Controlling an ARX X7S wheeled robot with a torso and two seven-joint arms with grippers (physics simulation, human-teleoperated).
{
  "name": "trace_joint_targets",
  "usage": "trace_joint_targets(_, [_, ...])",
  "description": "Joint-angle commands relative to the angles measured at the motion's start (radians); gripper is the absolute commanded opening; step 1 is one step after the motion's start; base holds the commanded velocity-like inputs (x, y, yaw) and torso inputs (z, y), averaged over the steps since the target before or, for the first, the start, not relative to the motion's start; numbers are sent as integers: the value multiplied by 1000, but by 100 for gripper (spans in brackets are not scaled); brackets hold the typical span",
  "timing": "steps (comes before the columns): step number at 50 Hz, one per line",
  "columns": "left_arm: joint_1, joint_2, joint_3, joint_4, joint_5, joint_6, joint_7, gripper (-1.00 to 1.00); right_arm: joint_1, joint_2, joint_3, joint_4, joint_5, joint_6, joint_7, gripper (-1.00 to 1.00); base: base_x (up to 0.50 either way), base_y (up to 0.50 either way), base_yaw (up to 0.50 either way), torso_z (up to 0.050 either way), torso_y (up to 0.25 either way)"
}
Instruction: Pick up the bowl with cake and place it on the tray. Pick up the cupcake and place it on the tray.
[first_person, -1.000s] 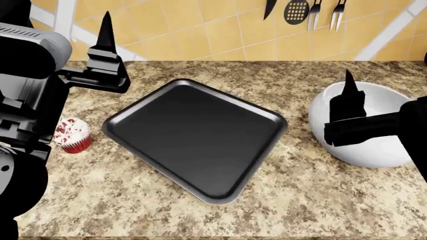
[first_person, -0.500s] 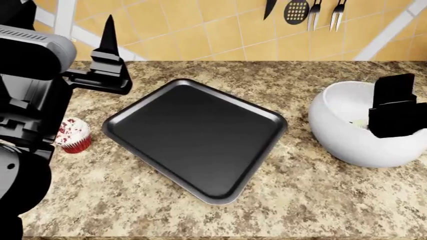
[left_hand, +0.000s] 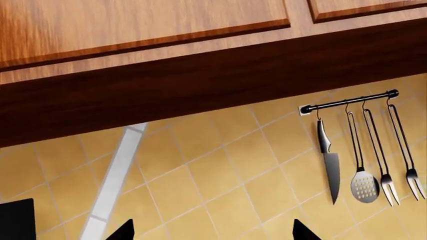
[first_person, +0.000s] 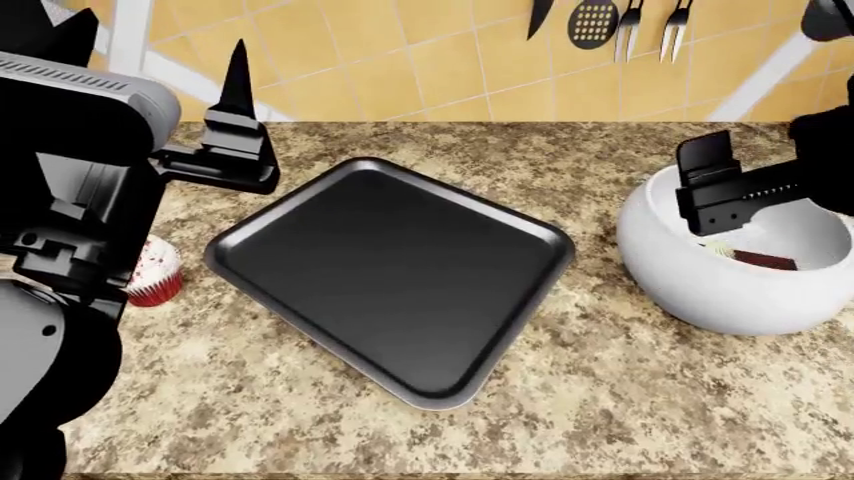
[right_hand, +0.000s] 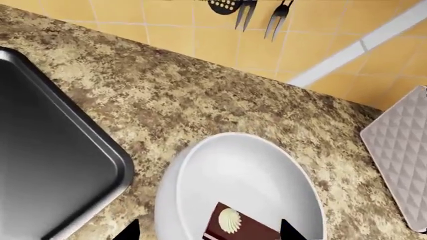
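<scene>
Head view: glossy white bulbous bowl (first_person: 727, 285) at 3 o'clock of flat black metal tray (first_person: 390, 275); both grippers' finger spread unreadable.

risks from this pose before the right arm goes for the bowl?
1. The right gripper hovers over the bowl near its rim; the glossy, bulbous wall could slip in a rim pinch.
2. The cake lies loose inside, so tilting the bowl may slide it, and a deep descent could hit it.
3. The cupcake is half hidden behind the left arm in the head view, so a nudge is possible.
</scene>
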Motion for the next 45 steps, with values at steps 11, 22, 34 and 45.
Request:
trace_joint_targets(11, [23, -3, 19, -13, 19, 24, -7, 100, -83, -141, 7, 224, -362, 119, -394, 100, 0, 0, 0, 0, 0])
trace_joint_targets(22, [44, -2, 36, -48, 44, 65, 2, 100, -121, -166, -17, 278, -516, 94, -554, 100, 0, 0, 0, 0, 0])
trace_joint_targets(34, [55, -7, 36, -59, 49, 78, 2, 100, -162, -157, -37, 298, -568, 63, -611, 100, 0, 0, 0, 0, 0])
trace_joint_targets(45, [75, -7, 39, -81, 63, 114, 9, 100, -197, -154, -38, 295, -612, 8, -662, 100, 0, 0, 0, 0, 0])
